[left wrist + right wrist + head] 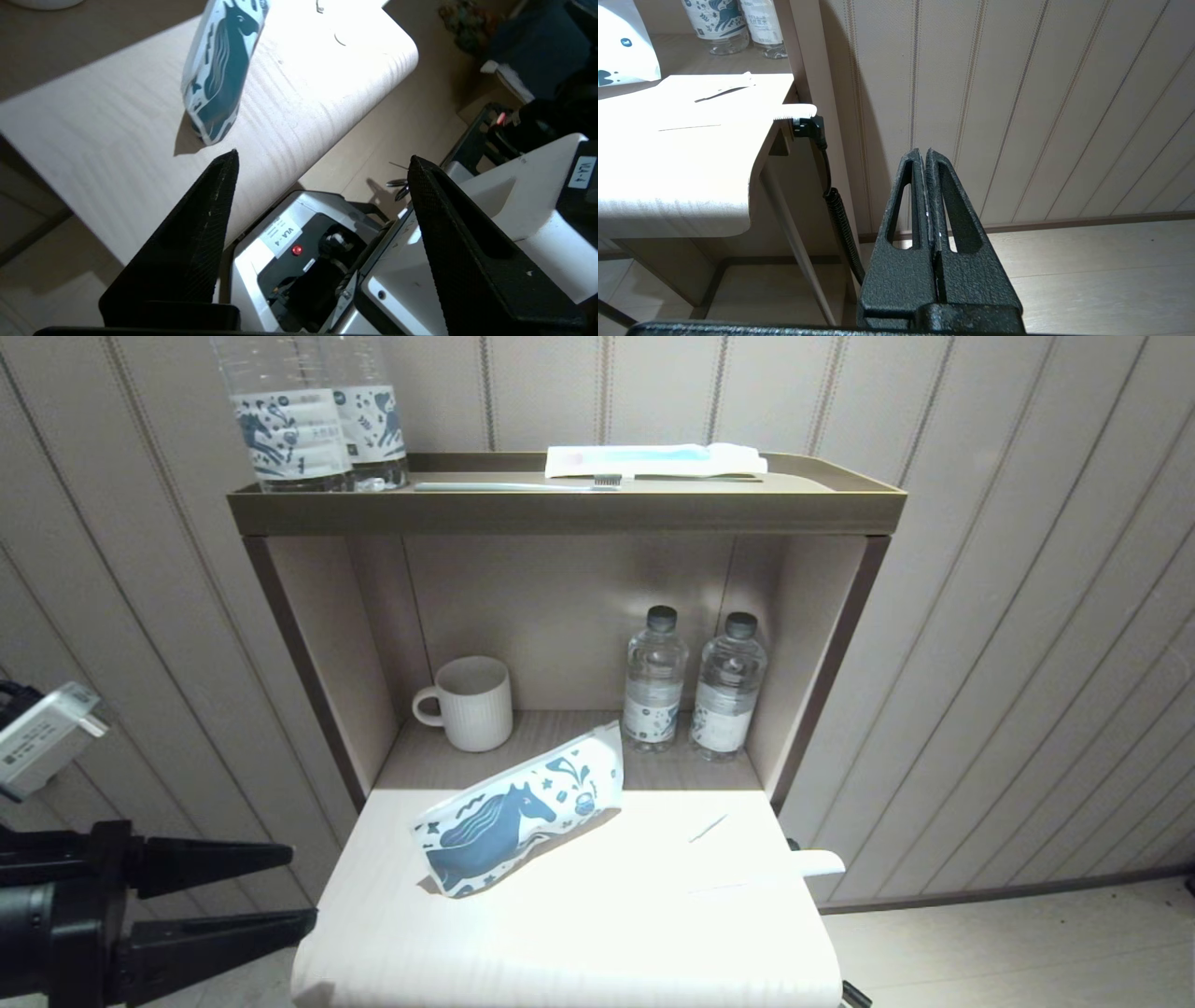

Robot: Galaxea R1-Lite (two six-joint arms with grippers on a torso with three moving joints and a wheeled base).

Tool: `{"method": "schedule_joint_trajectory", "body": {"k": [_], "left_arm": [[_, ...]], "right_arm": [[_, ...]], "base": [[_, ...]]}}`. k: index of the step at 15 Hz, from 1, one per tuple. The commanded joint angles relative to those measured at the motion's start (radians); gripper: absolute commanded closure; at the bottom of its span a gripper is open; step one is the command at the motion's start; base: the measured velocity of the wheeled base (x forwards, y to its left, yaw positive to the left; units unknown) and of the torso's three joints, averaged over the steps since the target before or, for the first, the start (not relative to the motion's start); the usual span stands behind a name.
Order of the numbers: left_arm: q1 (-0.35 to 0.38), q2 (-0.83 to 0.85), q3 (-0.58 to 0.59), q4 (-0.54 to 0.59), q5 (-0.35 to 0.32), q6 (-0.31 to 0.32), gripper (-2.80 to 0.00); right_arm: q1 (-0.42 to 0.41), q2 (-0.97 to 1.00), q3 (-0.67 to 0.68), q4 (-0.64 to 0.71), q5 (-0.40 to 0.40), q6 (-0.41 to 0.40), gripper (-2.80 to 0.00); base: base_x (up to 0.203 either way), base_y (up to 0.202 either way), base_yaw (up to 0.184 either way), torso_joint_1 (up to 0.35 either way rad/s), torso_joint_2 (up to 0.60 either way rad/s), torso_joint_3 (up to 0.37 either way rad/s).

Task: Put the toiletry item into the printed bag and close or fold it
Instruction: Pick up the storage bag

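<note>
Head view: the printed bag (519, 821) lies tilted on the white table (579, 933), its upper end toward two o'clock. The toiletry item (814, 864) lies at the table's right edge, at three o'clock from the bag, its rounded end overhanging. The left gripper (303, 887) is moving at nine o'clock, off the table, fingers spread.

Left wrist view: the spread fingers (196, 233) hold nothing.

Right wrist view: the right gripper (926, 156) hangs beside the table, fingers pressed together, empty.

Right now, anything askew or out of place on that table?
Yes: the toiletry item pokes out past the table's right edge. The printed bag sits propped at a tilt rather than flat. Nothing spilled.
</note>
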Motion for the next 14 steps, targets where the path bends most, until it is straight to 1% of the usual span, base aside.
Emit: {"method": "schedule_joint_trajectory", "body": {"k": [1,3,5,6,10,12,13,14], "left_arm": [[-0.058,0.098,0.011,-0.042,-0.003,0.033,-2.80],[-0.096,0.160,0.017,-0.082,-0.002,0.088,-2.80],[-0.102,0.222,0.011,-0.107,-0.002,0.148,-2.80],[-0.102,0.246,0.011,-0.120,-0.002,0.165,-2.80],[-0.108,0.302,0.017,-0.138,-0.006,0.176,-2.80],[-0.109,0.363,0.014,-0.140,-0.006,0.205,-2.80],[-0.109,0.391,0.012,-0.152,-0.007,0.225,-2.80],[-0.109,0.402,0.009,-0.179,-0.008,0.231,-2.80]], "right_arm": [[0.000,0.001,0.000,-0.001,0.001,0.000,0.00],[-0.001,0.001,0.000,-0.001,-0.001,-0.001,0.00],[-0.001,0.001,0.000,-0.001,0.001,-0.001,0.00],[0.000,0.001,0.000,-0.001,0.001,-0.001,0.00],[-0.001,0.001,0.000,-0.001,0.001,-0.001,0.00],[0.000,0.001,0.000,-0.001,0.001,-0.001,0.00],[-0.001,0.001,0.000,-0.001,0.001,-0.001,0.00],[-0.001,0.001,0.000,-0.001,0.001,-0.001,0.00]], "base": [[0.000,0.000,0.000,0.000,0.00,0.000],[0.000,0.000,0.000,0.000,0.00,0.000],[0.000,0.000,0.000,0.000,0.00,0.000],[0.000,0.000,0.000,0.000,0.00,0.000],[0.000,0.000,0.000,0.000,0.00,0.000],[0.000,0.000,0.000,0.000,0.00,0.000],[0.000,0.000,0.000,0.000,0.00,0.000],[0.000,0.000,0.000,0.000,0.00,0.000]]}}
